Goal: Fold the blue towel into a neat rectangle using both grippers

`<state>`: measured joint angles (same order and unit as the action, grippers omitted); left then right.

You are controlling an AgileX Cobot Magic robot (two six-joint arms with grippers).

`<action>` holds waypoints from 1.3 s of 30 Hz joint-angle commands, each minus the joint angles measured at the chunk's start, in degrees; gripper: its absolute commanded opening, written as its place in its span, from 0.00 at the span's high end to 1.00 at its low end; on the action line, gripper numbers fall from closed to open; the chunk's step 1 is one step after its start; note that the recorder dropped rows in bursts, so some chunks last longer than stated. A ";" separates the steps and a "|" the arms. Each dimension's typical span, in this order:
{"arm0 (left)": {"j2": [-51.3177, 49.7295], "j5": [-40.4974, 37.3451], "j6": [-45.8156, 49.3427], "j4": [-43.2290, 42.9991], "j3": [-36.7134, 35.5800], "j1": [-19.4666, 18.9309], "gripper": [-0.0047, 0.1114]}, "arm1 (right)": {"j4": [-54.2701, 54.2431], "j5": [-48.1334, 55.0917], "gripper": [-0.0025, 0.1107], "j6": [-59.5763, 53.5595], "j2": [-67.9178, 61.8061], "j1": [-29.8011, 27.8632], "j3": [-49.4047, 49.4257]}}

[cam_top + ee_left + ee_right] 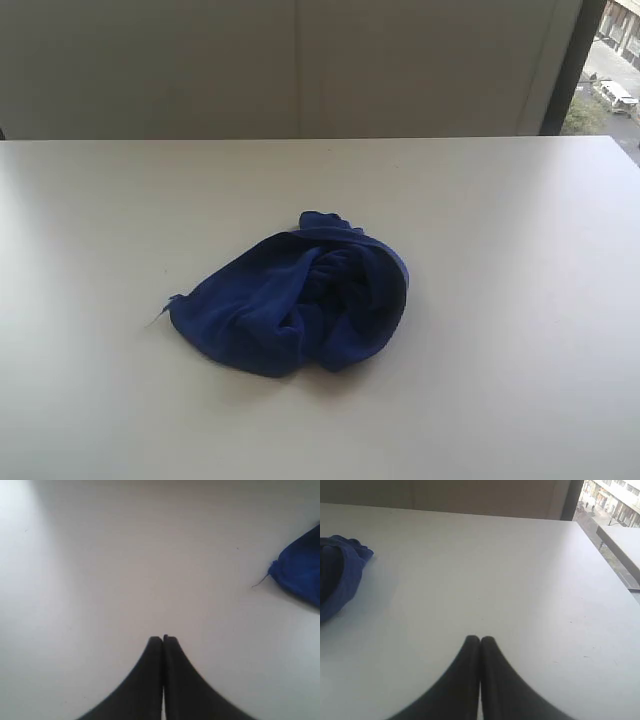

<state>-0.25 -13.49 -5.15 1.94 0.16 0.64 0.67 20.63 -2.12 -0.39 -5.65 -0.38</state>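
Note:
The blue towel [295, 300] lies crumpled in a loose heap near the middle of the white table [500, 250], with a loose thread at its left corner. Neither arm shows in the exterior view. In the left wrist view my left gripper [163, 638] is shut with nothing between its black fingers, and a corner of the towel [300, 575] lies off to one side, apart from it. In the right wrist view my right gripper [480, 638] is shut and empty over bare table, and the towel's edge [337, 575] sits well away from it.
A pale wall [300, 70] runs behind the table's far edge. A dark window frame [572, 70] stands at the back right, with a street outside. The table's right edge [607, 565] shows in the right wrist view.

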 commanded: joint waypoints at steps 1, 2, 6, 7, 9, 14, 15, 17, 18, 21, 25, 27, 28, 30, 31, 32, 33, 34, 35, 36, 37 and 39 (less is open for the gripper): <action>0.25 0.57 0.02 0.52 -0.16 -0.19 0.96 | 0.21 -0.65 0.98 -0.26 0.39 -0.34 0.38; 0.25 1.01 0.02 0.52 -0.16 -0.19 0.96 | 0.21 -0.65 0.98 -0.26 0.39 -0.34 0.38; 0.25 7.10 0.02 0.52 -0.16 -0.19 0.96 | 0.21 -0.65 0.98 -0.26 0.39 -0.34 0.38; 0.25 10.22 0.02 0.52 -0.16 -0.19 0.96 | 0.21 -0.65 0.98 -0.26 0.39 -0.34 0.38; 0.25 14.47 0.02 0.52 -0.16 -0.19 0.96 | 0.21 -0.65 0.98 -0.26 0.39 -0.34 0.38; 0.25 25.88 0.02 0.52 -0.16 -0.19 0.96 | -0.08 -0.65 0.98 -0.26 0.39 -0.34 0.38; 0.25 29.38 -0.09 0.52 -0.16 -0.19 0.96 | -0.08 -0.65 0.98 -0.26 0.39 -0.34 0.38; 0.25 37.32 -0.09 0.52 -0.16 -0.19 0.96 | -0.08 -0.65 0.98 -0.26 0.39 -0.34 0.38; 0.25 41.29 -0.09 0.52 -0.16 -0.19 0.96 | -0.08 -0.65 0.98 -0.26 0.39 -0.34 0.38; 0.25 51.41 0.43 0.93 -0.16 -0.19 0.96 | -0.08 -0.65 0.98 -0.26 0.39 -0.34 0.38; 0.25 49.70 8.71 13.05 0.83 -0.19 0.96 | -0.08 -0.65 0.98 -0.26 0.39 -0.34 0.38; 0.25 46.68 10.51 15.09 3.10 -0.19 0.96 | -0.08 -0.65 0.98 -0.26 0.39 -0.34 0.38; 0.17 45.06 12.34 14.76 4.38 -0.19 0.96 | -0.08 -0.65 0.98 -0.26 0.39 -0.34 0.38; -0.65 41.16 15.38 13.42 6.70 -0.19 0.96 | -0.08 -0.65 0.98 -0.26 0.39 -0.34 0.38; -1.22 37.97 16.69 13.14 8.68 -0.19 0.96 | -0.08 -0.65 0.98 -0.26 0.39 -0.34 0.38; -1.90 34.57 17.68 12.80 10.38 -0.19 0.96 | -0.08 -0.65 0.98 -0.26 0.39 -0.34 0.38; -2.63 31.34 18.50 12.51 11.72 -0.19 0.96 | -0.08 -0.65 0.98 -0.26 0.39 -0.34 0.38; -3.70 28.19 19.47 11.71 13.32 -0.19 0.96 | -0.08 -0.65 0.98 -0.26 0.39 -0.34 0.38; -5.02 26.02 19.60 10.48 14.82 -0.19 0.96 | -0.08 -0.65 0.98 -0.26 0.39 -0.34 0.38; -6.19 24.15 19.60 10.05 16.21 -0.19 0.96 | -0.08 -0.65 0.98 -0.26 0.39 -0.34 0.38; -8.13 20.58 19.50 9.93 17.62 -0.19 0.96 | -0.08 -0.65 0.98 -0.26 0.39 -0.34 0.38; -11.38 15.41 19.39 9.93 20.00 -0.19 0.96 | -0.08 -0.65 0.98 -0.26 0.39 -0.34 0.38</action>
<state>-8.08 9.64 13.91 12.43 17.09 0.64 0.53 20.63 -2.12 -0.36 -5.65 -0.38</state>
